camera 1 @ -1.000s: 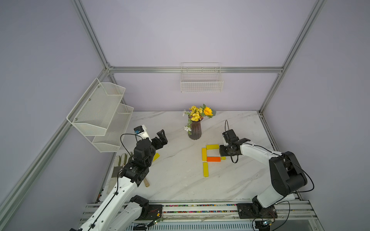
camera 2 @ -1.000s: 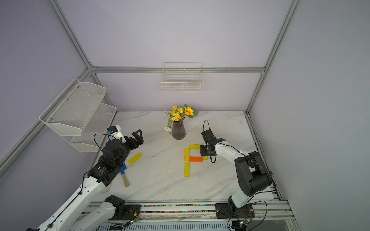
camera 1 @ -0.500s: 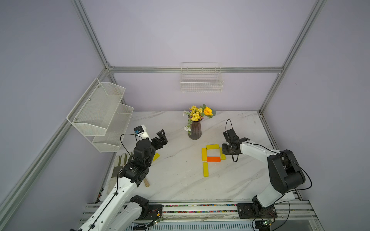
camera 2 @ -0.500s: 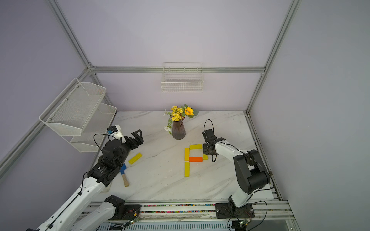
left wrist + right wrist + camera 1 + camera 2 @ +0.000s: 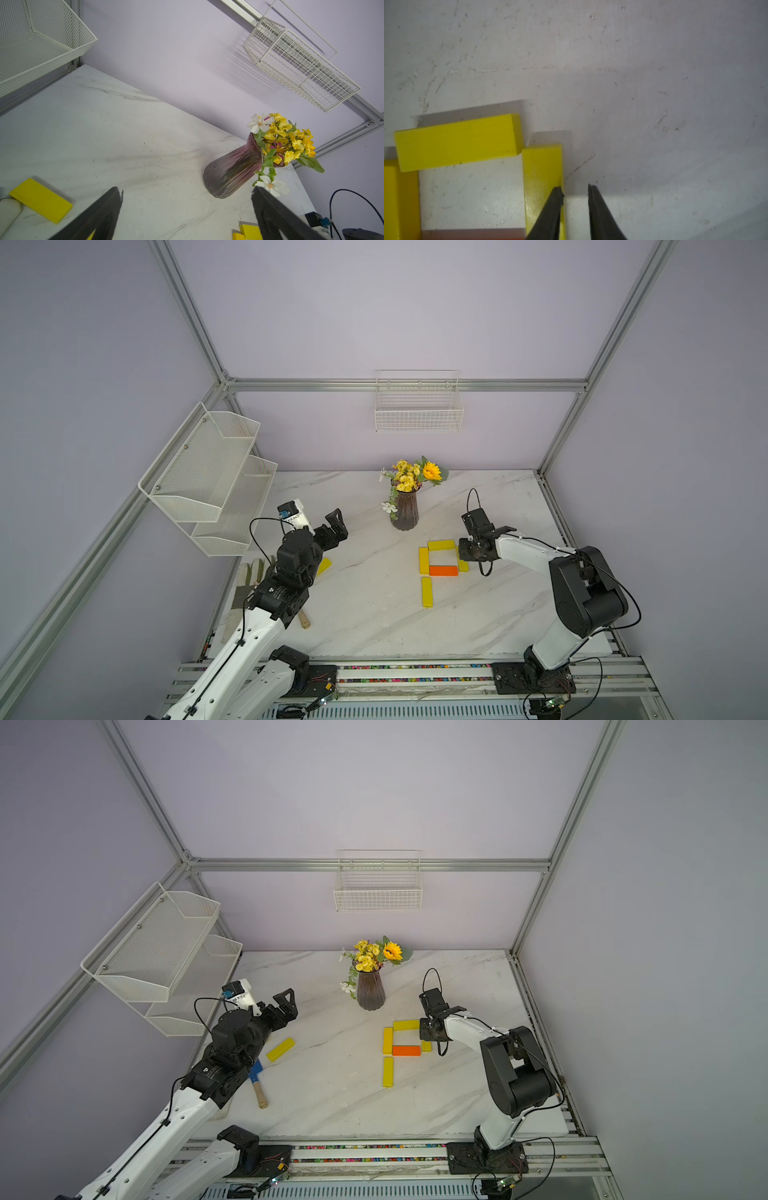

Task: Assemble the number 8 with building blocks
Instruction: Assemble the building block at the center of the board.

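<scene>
Robot lab booth, aluminium frame, lilac walls, marble tabletop

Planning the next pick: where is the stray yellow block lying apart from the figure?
In a top view the flat yellow rectangular block lies on the white marble table's left side, beside the left arm, just beyond the blue-bladed trowel.

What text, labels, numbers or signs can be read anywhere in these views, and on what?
No legible text in any view.
yellow blocks: plain faces, nothing printed.
orange block: plain, nothing printed.
vase: no label visible.
coloured strip along the front rail: too small to tell whether it carries any marks.
</scene>
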Robot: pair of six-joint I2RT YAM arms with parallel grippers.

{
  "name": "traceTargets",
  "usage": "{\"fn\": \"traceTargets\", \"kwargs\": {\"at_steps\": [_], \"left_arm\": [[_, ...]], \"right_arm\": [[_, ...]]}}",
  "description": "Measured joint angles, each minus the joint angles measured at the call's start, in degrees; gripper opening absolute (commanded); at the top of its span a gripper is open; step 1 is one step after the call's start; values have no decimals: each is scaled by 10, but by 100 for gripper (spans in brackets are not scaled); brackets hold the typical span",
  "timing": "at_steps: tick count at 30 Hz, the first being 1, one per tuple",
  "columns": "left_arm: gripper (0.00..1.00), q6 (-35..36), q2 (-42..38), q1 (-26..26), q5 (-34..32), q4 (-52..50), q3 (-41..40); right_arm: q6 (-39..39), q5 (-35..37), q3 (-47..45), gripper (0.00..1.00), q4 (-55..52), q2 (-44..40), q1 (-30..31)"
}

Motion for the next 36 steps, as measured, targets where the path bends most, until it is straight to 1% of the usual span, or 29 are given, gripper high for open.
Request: {"fn": "traceTargets", "kwargs": {"at_steps": [8,15,20,36], "left_arm": [[100,0,-4,0,0,0,0],[100,0,-5,0,0,0,0],[100,0,-5,0,0,0,0],[100,0,-7,0,0,0,0]], "right_arm": [[2,-6,-4,29,3,-2,0],[9,14,-12,29,5,-21,-3],[11,16,-12,29,7,-19,-7],[11,-15,-38,30,18,-11,-7]]}}
